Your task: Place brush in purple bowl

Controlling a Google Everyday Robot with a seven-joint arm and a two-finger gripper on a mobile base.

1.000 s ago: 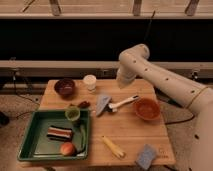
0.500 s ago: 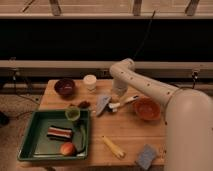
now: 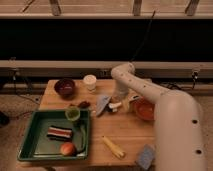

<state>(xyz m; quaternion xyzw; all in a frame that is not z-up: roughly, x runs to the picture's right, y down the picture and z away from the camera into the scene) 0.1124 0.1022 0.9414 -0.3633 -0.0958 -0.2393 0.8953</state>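
The brush lies on the wooden table near its middle, whitish handle pointing right toward the orange bowl. My gripper hangs straight down over the brush's middle, open, just at or above it; contact cannot be told. The purple bowl sits at the table's back left, well to the left of the gripper, with nothing seen inside it.
A grey flat piece lies just left of the brush. A white cup stands behind. The green tray at front left holds a green cup, a striped item and a fruit. A yellow stick and a blue sponge lie in front.
The arm has come straight down, bringing the gripper from high above to just over the brush. The brush and bowls have not moved.
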